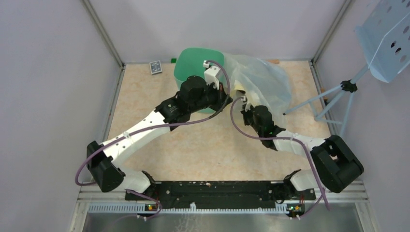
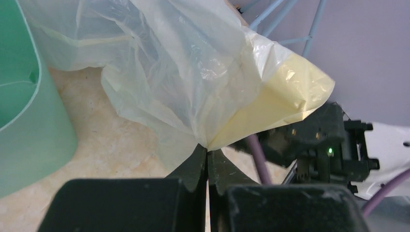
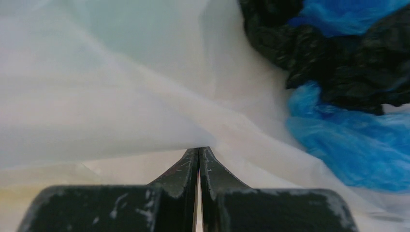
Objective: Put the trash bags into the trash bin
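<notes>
The beige marbled tabletop [image 1: 203,145] is viewed from high above its near edge, angled down toward the grey back wall [image 1: 217,24]. The left wrist view is taken well above the tabletop, just behind the pinched left gripper [image 2: 207,151], facing the black right arm [image 2: 319,142]. The right wrist view is held very close behind the right gripper [image 3: 199,151]. The large clear yellowish plastic bag [image 1: 261,79] is shared by all three views, the mint-green plastic bin [image 1: 192,65] by two.

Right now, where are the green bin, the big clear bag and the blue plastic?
green bin [image 2: 46,125], left wrist view: its outer wall.
clear yellowish bag [image 1: 263,79], top view: its crumpled middle.
blue trash bag [image 3: 348,145], right wrist view: its crinkled blue surface.
</notes>
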Robot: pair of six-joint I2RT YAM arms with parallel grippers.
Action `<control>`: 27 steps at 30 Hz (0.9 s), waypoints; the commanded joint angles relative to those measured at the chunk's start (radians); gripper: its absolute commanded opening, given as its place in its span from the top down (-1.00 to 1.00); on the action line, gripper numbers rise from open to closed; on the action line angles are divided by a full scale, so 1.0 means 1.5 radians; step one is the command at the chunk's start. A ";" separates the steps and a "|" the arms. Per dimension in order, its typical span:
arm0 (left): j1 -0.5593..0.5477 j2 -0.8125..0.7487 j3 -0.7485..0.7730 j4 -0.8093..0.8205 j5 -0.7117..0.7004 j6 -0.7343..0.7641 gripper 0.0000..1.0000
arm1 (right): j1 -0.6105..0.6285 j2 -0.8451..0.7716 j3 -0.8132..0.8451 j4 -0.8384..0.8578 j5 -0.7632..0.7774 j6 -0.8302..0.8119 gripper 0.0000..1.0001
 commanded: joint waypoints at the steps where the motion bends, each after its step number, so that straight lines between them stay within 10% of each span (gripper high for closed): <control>1: 0.001 -0.041 -0.025 -0.027 0.010 0.011 1.00 | -0.064 -0.009 0.042 0.015 -0.050 0.015 1.00; 8: 0.001 -0.030 -0.037 -0.043 0.045 -0.001 1.00 | -0.131 0.009 0.092 0.011 0.050 0.085 0.96; 21: 0.009 -0.028 -0.070 0.022 0.130 -0.035 1.00 | -0.191 0.079 0.195 -0.178 0.228 0.244 -0.17; 27: 0.015 -0.008 -0.088 0.040 0.155 -0.044 1.00 | -0.222 0.141 0.259 -0.293 0.258 0.432 -0.21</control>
